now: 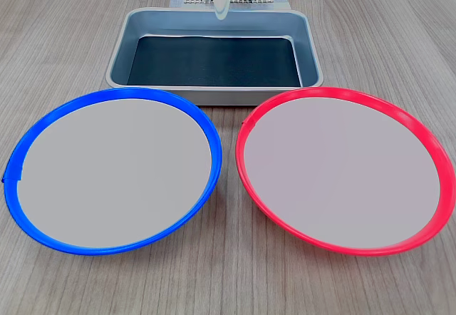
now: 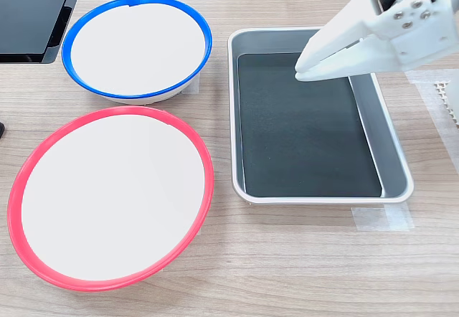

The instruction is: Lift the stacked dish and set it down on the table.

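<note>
The stacked dish [image 1: 342,169] [image 2: 111,199], a large red-rimmed plate with a pale grey centre, lies flat on the wood-grain table [image 1: 228,279] [image 2: 301,259]. It sits beside the blue-rimmed plate [image 1: 114,169] [image 2: 136,48] with a small gap between them and nothing on either plate. My white gripper [image 1: 221,10] [image 2: 300,72] hangs over the metal tray, well away from the red dish. Its fingers are together and hold nothing. In the first exterior view only its tip shows at the top edge.
A grey metal tray [image 1: 214,95] [image 2: 234,116] with a dark bottom stands behind the plates in the first exterior view. A black flat object [image 2: 29,16] lies at the second exterior view's top left. A pale tape strip [image 2: 380,218] sits by the tray's corner.
</note>
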`<state>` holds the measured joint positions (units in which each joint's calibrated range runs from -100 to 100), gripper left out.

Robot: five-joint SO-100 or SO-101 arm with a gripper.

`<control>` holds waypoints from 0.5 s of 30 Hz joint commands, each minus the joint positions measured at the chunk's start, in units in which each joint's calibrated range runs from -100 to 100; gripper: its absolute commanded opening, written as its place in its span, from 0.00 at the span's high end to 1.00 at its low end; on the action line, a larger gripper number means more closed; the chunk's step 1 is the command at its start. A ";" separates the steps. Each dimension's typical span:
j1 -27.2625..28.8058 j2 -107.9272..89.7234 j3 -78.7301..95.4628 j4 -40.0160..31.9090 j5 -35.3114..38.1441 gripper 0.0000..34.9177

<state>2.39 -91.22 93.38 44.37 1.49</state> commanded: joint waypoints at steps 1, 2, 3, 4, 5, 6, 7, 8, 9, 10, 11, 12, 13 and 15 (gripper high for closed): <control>0.95 -7.67 4.71 3.96 -0.34 1.00; 1.05 -7.76 6.62 3.30 -0.34 1.00; 1.61 -7.84 6.62 3.21 -0.73 1.00; 1.61 -7.84 6.62 3.21 -0.88 1.00; 1.42 -7.84 6.62 3.13 -0.83 1.00; 1.14 -7.84 6.62 3.13 -0.68 1.00; 0.95 -7.84 6.62 3.13 -0.59 0.99; 0.95 -7.84 6.62 3.13 -0.59 0.99; 0.95 -7.84 6.62 3.13 -0.59 0.99; 0.95 -7.84 6.62 3.13 -0.59 0.99; 0.95 -7.84 6.62 3.13 -0.59 0.99; 0.95 -7.84 6.62 3.13 -0.59 0.99; 0.95 -7.84 6.62 3.13 -0.59 0.99; 0.95 -7.84 6.62 3.13 -0.59 0.99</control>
<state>3.36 -98.72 100.00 47.47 0.85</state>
